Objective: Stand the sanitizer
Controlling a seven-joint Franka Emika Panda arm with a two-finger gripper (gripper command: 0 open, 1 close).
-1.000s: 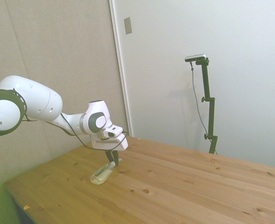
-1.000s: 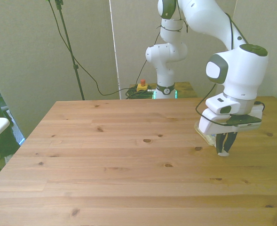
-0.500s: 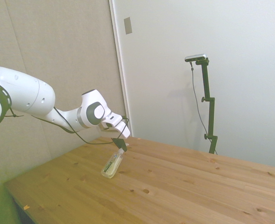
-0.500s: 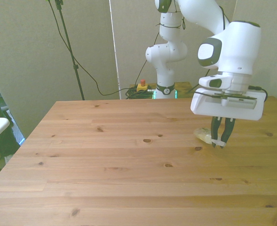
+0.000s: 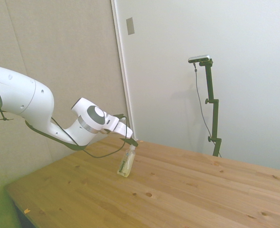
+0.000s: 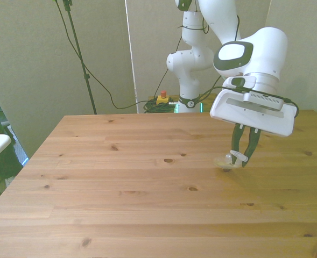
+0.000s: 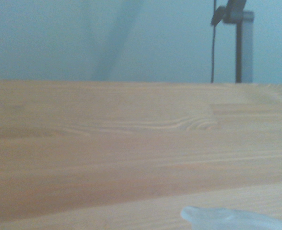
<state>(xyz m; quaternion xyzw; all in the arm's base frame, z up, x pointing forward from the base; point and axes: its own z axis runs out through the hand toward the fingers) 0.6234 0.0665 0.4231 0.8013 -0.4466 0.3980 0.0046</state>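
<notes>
Held the sanitizer bottle (image 5: 126,164) by its white pump end, with the gripper (image 5: 132,143) closed down narrowly around the nozzle and nothing else in its grasp. Found the bottle near the table (image 5: 201,190) edge closest to the arm, steeply tilted, with the pump end up and leaning toward the wrist, and the base low and apparently resting on the wood.

Differed plainly from a second before: lay flat on the boards then, with the gripper pressed down over the nozzle. Rose to a slant half a second later, and steeper again now. Swung the wrist from pointing down to reaching in at a slant (so the tilt came from pivoting about the base, by the look of it, not from lifting clear). Judged the task well along but unfinished: not yet upright, and not yet let go. Called for a little more rotation before release, since freeing a leaning bottle would likely tip it back over.

Showed the lean and the base against the table only in the side view. Gave a better look at the gripper (image 6: 239,160) in the front view, with both dark fingers converging on the nozzle, but squashed the bottle (image 6: 225,160) into a pale blur on the table (image 6: 120,188) just toward the front view's left of the fingertips, its angle unreadable. Offered little in the wrist view: wood grain on the table (image 7: 131,143), and a blurred pale sliver of the bottle (image 7: 236,219) at the frame's margin.
</notes>
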